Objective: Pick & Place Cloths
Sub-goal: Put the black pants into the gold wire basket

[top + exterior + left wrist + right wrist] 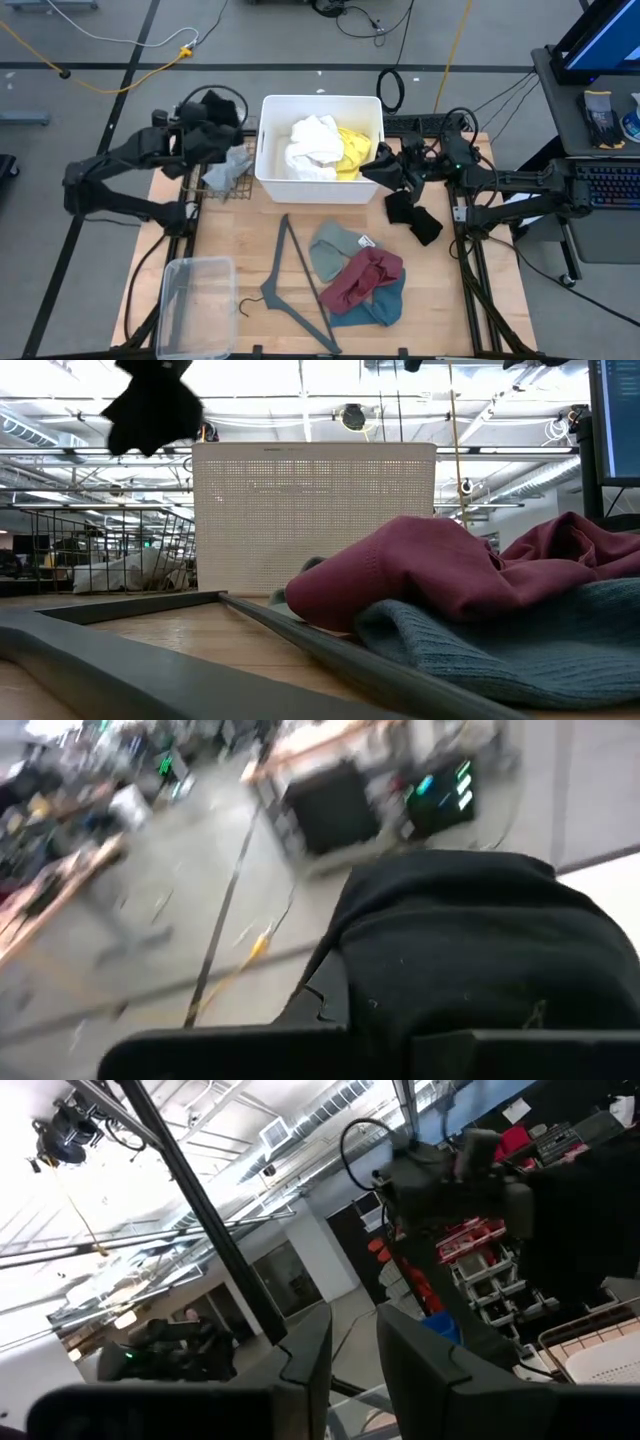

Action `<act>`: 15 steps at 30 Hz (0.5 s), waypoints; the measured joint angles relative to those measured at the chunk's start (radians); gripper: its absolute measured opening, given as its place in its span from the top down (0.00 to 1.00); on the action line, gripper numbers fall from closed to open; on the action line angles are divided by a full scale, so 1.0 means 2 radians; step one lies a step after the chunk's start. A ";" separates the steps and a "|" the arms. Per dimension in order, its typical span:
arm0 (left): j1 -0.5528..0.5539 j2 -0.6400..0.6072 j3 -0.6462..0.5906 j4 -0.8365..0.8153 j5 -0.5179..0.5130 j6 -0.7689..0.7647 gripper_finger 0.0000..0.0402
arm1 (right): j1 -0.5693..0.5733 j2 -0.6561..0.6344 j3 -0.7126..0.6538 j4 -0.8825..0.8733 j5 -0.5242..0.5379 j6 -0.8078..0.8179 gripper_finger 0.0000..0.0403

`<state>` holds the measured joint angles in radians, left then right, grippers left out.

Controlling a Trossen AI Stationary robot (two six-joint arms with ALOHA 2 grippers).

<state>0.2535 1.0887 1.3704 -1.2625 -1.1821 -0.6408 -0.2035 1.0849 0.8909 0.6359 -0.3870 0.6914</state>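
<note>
My left gripper is raised over the table's far left corner, left of the white bin, and is shut on the black cloth, which covers its fingers in the left wrist view. My right gripper hovers at the bin's right wall, holding nothing, its fingers a narrow gap apart. The white cloth and the yellow cloth lie in the bin. A grey cloth sits in the wire basket. The sage-green, maroon and teal cloths lie heaped on the table. My left gripper holds the black cloth, but the cloth drapes over the fingers and hides the place of contact. The cloth is lifted clear and hangs bunched below the gripper, high above the table, left of the bin.
A thin grey clothes hanger lies near the table's middle, beside the heap. A clear plastic tub stands at the near left corner. The wire basket adjoins the bin's left wall. Another black cloth lies under the right arm.
</note>
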 joint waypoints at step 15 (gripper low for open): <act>0.129 0.004 -0.133 0.039 0.115 -0.050 1.00 | 0.000 0.000 0.000 0.000 0.024 -0.002 0.81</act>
<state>0.5124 1.0958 1.1049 -1.1851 -0.9524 -0.7415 -0.2035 1.0851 0.8906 0.6365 -0.3385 0.6872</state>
